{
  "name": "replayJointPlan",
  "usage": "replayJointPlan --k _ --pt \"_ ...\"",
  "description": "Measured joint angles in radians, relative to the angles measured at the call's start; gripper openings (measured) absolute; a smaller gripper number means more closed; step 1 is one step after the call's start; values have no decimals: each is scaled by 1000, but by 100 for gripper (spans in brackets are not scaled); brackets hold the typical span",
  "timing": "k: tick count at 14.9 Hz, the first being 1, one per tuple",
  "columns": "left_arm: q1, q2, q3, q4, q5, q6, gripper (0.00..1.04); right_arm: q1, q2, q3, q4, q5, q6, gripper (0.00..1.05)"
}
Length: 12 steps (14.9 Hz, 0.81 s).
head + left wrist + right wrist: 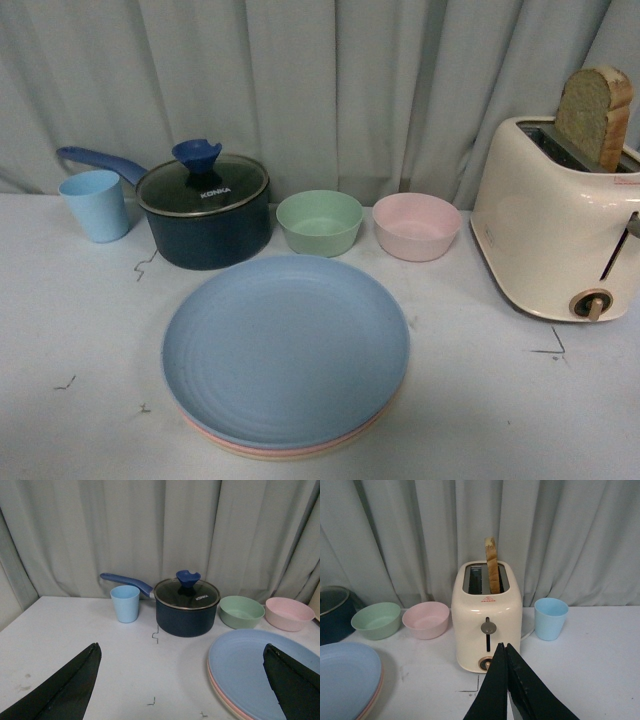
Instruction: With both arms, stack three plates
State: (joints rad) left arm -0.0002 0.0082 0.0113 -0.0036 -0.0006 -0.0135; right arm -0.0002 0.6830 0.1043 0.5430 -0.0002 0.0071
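Note:
The three plates sit in one stack at the table's front middle. The light blue plate (285,345) lies on top, with the pink plate's rim (215,437) and the beige plate's rim (300,456) showing under it. In the left wrist view the stack (250,670) lies by my open left gripper (182,652), whose one finger (295,685) hangs over the blue plate. My right gripper (504,646) is shut on nothing, pointing at the toaster, and the stack's edge (345,680) shows far to one side. Neither arm appears in the front view.
Behind the stack stand a dark blue lidded saucepan (205,210), a light blue cup (95,205), a green bowl (320,222) and a pink bowl (416,226). A cream toaster (560,220) with a bread slice (595,115) stands at right. Another blue cup (550,618) stands beside it.

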Motion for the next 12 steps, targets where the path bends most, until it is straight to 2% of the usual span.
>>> replayJointPlan --k 2,12 --pt "0 0 0 0 0 0 98 0 -196 -25 -156 0 0 2" --pt "0 0 0 0 0 0 98 0 -457 -93 -314 0 -1 2"
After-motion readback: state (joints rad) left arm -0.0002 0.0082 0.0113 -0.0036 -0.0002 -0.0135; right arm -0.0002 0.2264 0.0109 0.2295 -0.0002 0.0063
